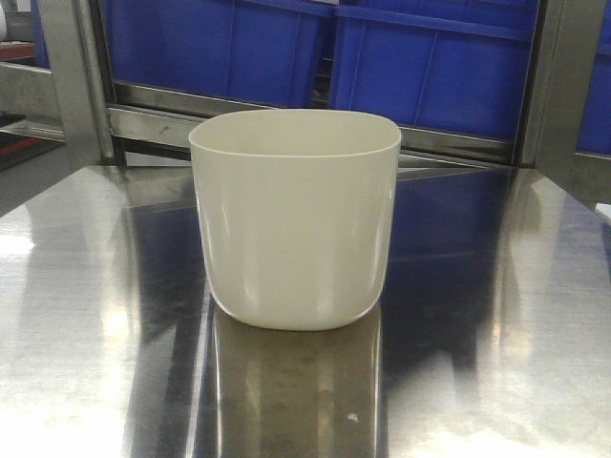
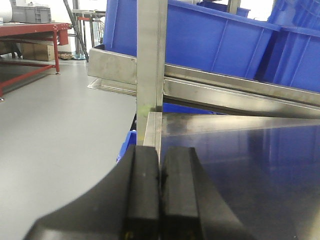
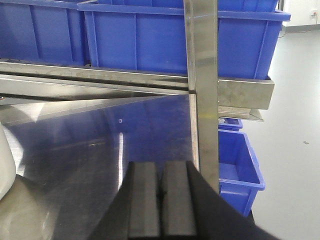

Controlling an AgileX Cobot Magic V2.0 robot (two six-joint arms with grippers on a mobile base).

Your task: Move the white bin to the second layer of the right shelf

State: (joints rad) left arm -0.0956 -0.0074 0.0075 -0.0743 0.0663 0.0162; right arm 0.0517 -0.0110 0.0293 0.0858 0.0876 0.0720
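The white bin (image 1: 294, 219) stands upright and empty in the middle of the mirror-like steel tabletop (image 1: 86, 315). A sliver of the bin (image 3: 5, 165) shows at the left edge of the right wrist view. My left gripper (image 2: 160, 150) is shut with nothing between its pads, pointing toward the table's left rear corner beside a steel post (image 2: 150, 60). My right gripper (image 3: 161, 165) is shut and empty too, over the table's right side, well to the right of the bin. Neither gripper touches the bin. The right shelf second layer is out of view.
Behind the table a steel rack rail (image 1: 315, 119) carries large blue crates (image 1: 430, 67). An upright post (image 3: 202, 75) stands at the table's right rear corner. A blue crate (image 3: 237, 170) sits low beside the table on the right. Grey floor lies to the left.
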